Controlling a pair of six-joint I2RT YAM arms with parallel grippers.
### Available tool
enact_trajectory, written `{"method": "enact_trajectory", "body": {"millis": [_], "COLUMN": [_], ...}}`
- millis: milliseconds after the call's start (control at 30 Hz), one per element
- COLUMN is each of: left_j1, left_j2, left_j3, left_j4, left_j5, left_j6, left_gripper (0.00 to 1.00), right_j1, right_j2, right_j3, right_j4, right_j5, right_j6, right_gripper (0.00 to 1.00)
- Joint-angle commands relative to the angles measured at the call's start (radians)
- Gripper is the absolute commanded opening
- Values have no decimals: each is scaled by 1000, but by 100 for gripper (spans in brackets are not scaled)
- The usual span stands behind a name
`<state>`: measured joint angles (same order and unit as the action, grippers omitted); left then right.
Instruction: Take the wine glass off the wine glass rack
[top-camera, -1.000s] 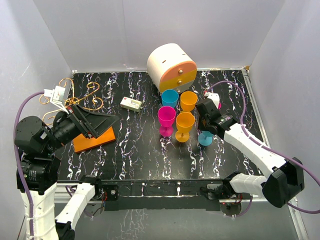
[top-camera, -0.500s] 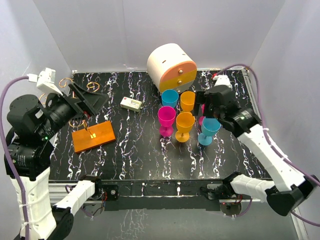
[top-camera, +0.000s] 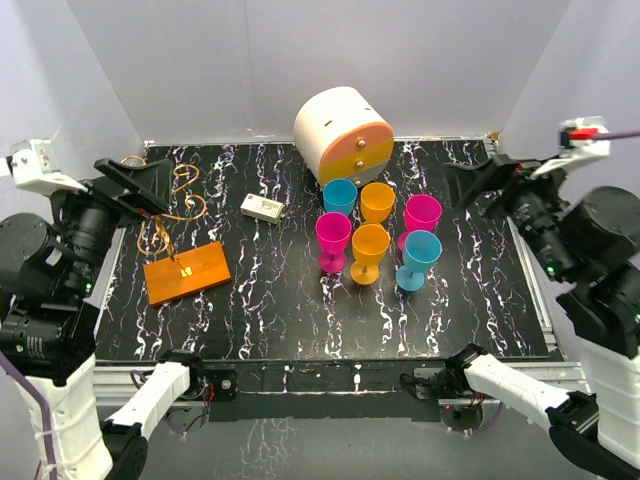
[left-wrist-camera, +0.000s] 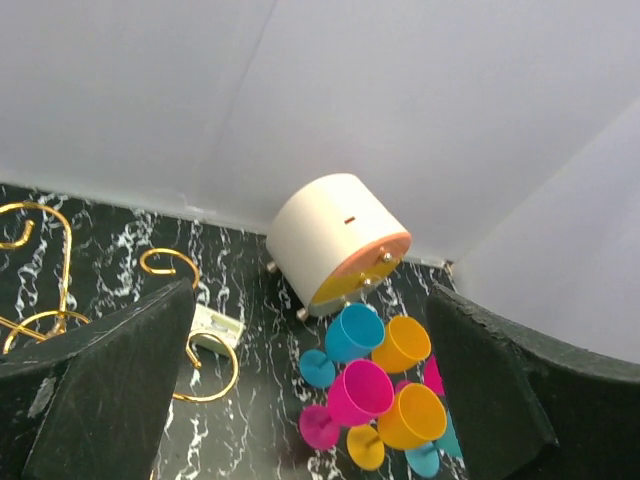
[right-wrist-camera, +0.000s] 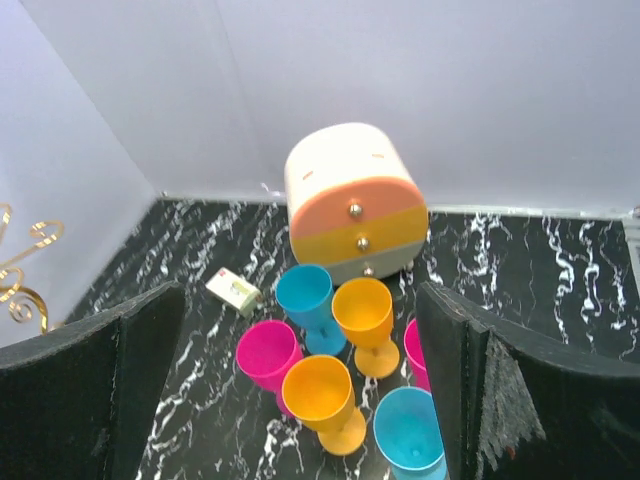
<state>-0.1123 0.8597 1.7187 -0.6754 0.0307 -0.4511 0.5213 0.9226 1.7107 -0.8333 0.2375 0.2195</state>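
wine glass rack (top-camera: 186, 271): set flat on worktop (top-camera: 300, 310), beneath and just ahead of left gripper (top-camera: 160, 188) | wine glasses (top-camera: 370, 245): six stood upright in a cluster, well apart from wine glass rack, ahead of and below right gripper (top-camera: 458, 188) | left gripper: spread wide, nothing held | right gripper: spread wide, nothing held

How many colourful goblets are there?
6, clustered before the drawer cabinet: back blue glass, back orange glass, back pink glass, front pink glass, front orange glass, front blue glass. None looks hidden.
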Motion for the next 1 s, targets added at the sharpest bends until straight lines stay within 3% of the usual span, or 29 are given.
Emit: {"method": "enact_trajectory", "body": {"millis": [0,433,633,967], "left_j1": [5,5,4,3], "left_j2": [-46,-85,-86,-84], "left_j3": [-39,-61,-58,-80], "left_j4": [115,88,92,98], "left_j5": [-52,-83,-88,-71], "left_j6": [43,89,103,98], "left_gripper": [99,99,99,99], "right_j1": [-4,-4,-4,-5], "right_j2": [-10,31,-17,-24], "right_j3": [34,45,-38,-29], "right_j4": [51,39,127,179], "right_j5": [18,45,17,2], "right_j6": [-21,18,-5,-66], "right_gripper": [99,98,98,98]}}
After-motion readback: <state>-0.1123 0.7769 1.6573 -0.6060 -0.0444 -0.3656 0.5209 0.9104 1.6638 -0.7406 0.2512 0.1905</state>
